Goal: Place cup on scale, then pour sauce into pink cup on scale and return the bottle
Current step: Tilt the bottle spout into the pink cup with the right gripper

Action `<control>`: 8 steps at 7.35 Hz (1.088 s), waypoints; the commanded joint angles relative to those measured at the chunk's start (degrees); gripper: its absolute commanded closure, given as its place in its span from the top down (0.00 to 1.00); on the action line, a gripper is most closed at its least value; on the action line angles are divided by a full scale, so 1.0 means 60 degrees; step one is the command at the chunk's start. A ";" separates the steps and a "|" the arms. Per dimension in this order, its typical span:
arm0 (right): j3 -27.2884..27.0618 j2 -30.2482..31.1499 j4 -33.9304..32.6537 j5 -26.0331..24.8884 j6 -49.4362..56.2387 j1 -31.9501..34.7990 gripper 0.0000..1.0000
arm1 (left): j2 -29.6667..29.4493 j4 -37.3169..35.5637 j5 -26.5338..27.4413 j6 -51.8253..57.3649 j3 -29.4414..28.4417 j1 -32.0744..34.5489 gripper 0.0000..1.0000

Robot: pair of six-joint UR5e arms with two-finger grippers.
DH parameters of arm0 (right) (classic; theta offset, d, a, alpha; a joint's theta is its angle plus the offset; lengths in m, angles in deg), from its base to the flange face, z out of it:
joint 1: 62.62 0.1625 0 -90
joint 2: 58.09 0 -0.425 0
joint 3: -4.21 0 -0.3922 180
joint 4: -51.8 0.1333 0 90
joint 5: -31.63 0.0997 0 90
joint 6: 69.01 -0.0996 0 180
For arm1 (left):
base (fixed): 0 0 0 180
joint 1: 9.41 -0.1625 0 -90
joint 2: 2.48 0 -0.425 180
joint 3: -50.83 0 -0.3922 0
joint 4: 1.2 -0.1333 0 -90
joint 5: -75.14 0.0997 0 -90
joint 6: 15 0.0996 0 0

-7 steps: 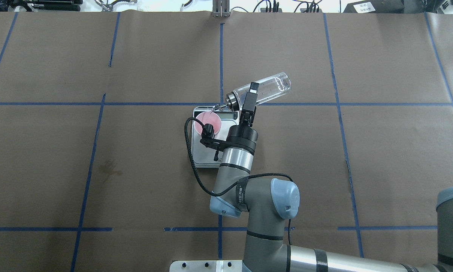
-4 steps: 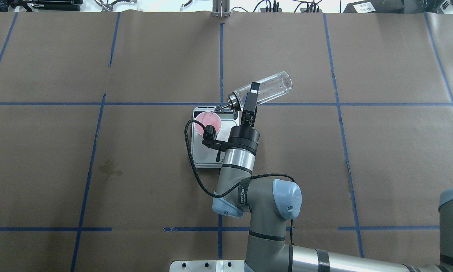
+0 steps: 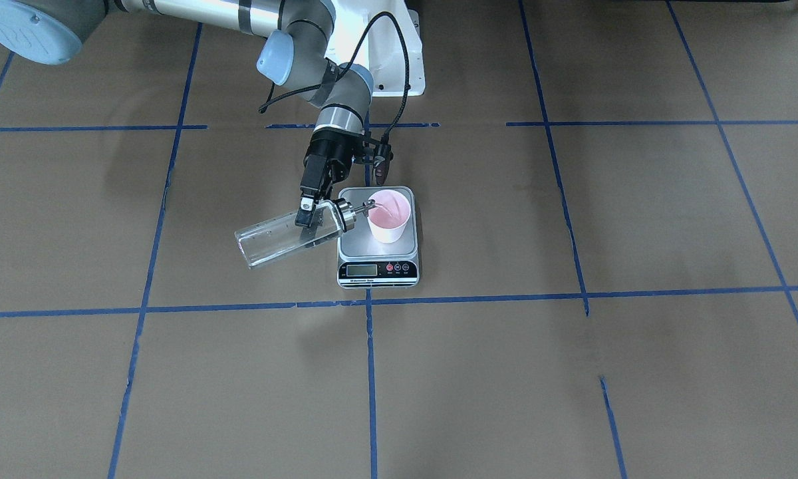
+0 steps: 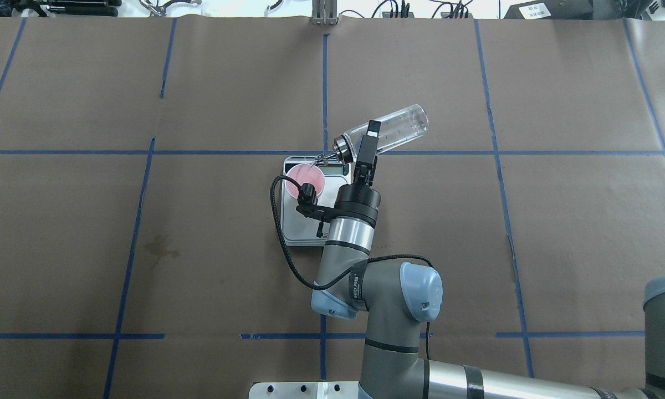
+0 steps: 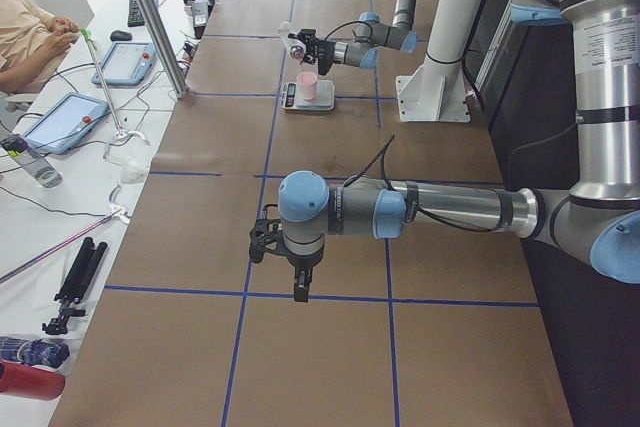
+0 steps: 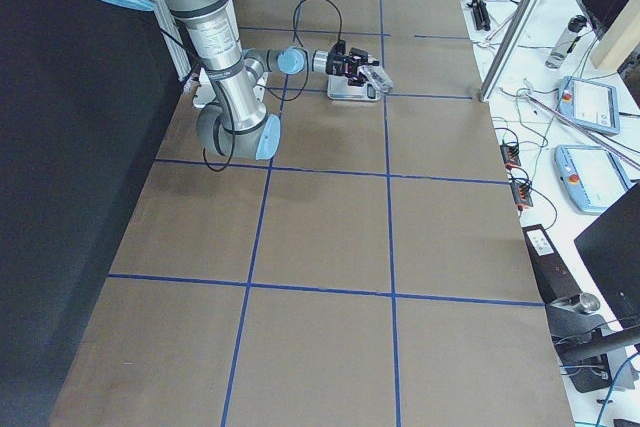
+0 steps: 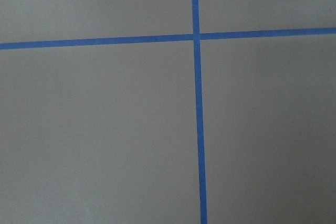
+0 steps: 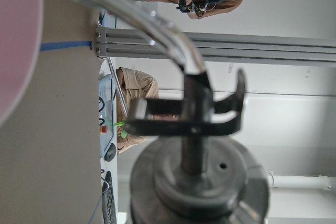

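The pink cup (image 4: 305, 178) stands on the far left part of the scale (image 4: 297, 235), by its display strip (image 3: 379, 269). My right gripper (image 4: 369, 141) is shut on the clear glass bottle (image 4: 399, 127) near its metal collar. It holds the bottle tilted almost flat, with the spout over the cup's rim (image 3: 389, 216). The bottle (image 3: 272, 243) looks nearly empty, and I cannot make out the liquid. The right wrist view shows the spout (image 8: 199, 129) up close and the cup's edge (image 8: 16, 51). My left gripper (image 5: 300, 292) hangs over bare table far from the scale; I cannot tell whether it is open or shut.
Brown paper with blue tape lines (image 4: 324, 83) covers the table. A dark stain (image 4: 158, 246) lies left of the scale. The robot's base plate (image 3: 399, 66) is on the near side of the scale. An aluminium post (image 5: 150, 17), tablets and a seated person (image 5: 30, 32) are beyond the table's far edge.
My right arm has shifted slightly and raised the bottle's base a little. The cup and the scale have not moved.
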 commanded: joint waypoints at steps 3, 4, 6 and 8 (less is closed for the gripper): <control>0.0000 0.0013 0.0000 0.0007 0.0000 0.0000 0.00 | -0.0015 0.0002 0.0000 0.0000 -0.0006 0.0000 1.00; 0.0000 0.0013 0.0000 0.0007 0.0000 0.0015 0.00 | -0.0015 0.0002 0.0000 0.0000 -0.0006 0.0000 1.00; -0.0058 -0.0001 0.0131 0.0006 -0.0029 0.0000 0.00 | -0.0015 0.0002 0.0000 0.0000 0.0008 0.0000 1.00; -0.0466 0.0042 0.1104 0.0137 -0.0161 -0.0087 0.00 | -0.0015 0.0002 0.0000 0.0000 0.0023 0.0000 1.00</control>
